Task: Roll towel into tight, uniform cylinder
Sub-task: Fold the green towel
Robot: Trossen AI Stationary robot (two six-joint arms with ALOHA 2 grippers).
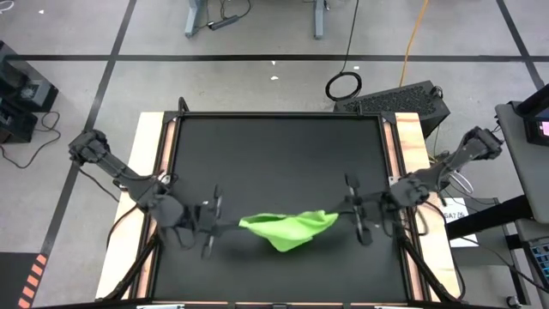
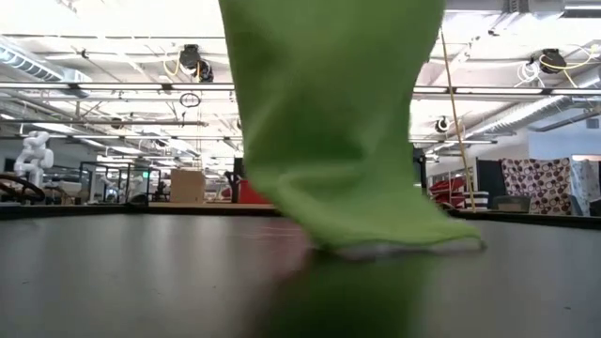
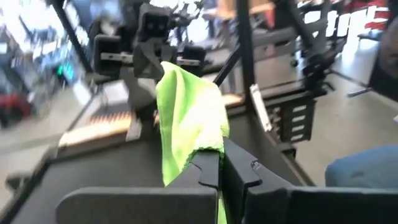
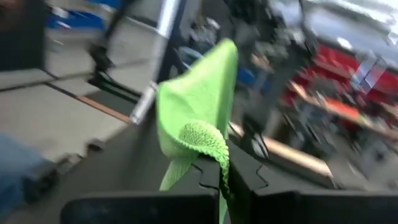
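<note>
The lime-green towel (image 1: 287, 227) hangs bunched between my two grippers over the near part of the black mat (image 1: 274, 154). My left gripper (image 1: 237, 225) is shut on its left end, my right gripper (image 1: 338, 216) on its right end. In the low view the towel (image 2: 329, 122) drops from above, and its lowest fold (image 2: 394, 237) reaches down to the mat. Each wrist view shows the towel (image 3: 186, 112) (image 4: 196, 106) rising from that arm's shut fingers toward the other arm. My left gripper pinches the towel's left end (image 3: 210, 148) between its two fingers, coming about level from the table's left. Several gathered layers stand up from the fingertips. The cloth sags toward the other gripper. My right gripper pinches the towel's right end (image 4: 211, 149) between its two fingers, coming about level from the table's right. A folded-over hem curls just above the fingertips. From there the cloth runs slack toward the left gripper.
The mat lies on a wooden table top whose bare strips (image 1: 150, 172) show along the left and right sides. Beyond the far right corner are a black case (image 1: 403, 99) and a coiled cable (image 1: 343, 84) on the floor.
</note>
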